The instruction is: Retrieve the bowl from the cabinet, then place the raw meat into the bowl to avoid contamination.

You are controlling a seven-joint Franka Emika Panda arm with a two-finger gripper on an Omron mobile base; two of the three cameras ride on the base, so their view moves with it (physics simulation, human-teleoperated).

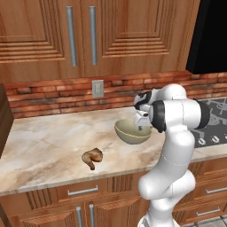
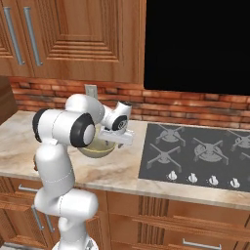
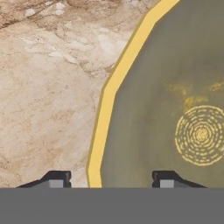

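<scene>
**Bowl on counter, jaws spread over its rim**

Landmark: the bowl (image 1: 132,131). It sits tilted on the marble counter (image 1: 44,142), its base touching the stone.

Gripper (image 3: 105,183) hangs right over the bowl's rim. Hand view: the two fingertips (image 3: 54,179) stand spread, one outside the yellow rim over bare counter, the other inside over the olive bowl floor, rim running between them. Neither tip visibly touches the rim; nothing pinched.

Raw meat (image 1: 92,158) lies on the counter left of the bowl and nearer the front edge, apart from it, with open stone between the two. It sits close to the counter's front edge.

Left of the bowl: a wide bare stretch of counter, out to a dark wooden edge (image 1: 4,117) at the frame's left side.

Right of the bowl: the cooktop (image 2: 195,154), its near edge just beside the bowl with a narrow strip of counter between.

Behind the bowl: brick backsplash (image 1: 53,95) with a wall outlet (image 1: 97,88), a band of counter in front of it.

Above the bowl: cabinet (image 1: 80,35), both doors shut, bar handles side by side. A black panel (image 2: 195,44) is above the cooktop.

The arm's elbow hides the bowl's right side in the left base view and its left side in the right base view
</scene>
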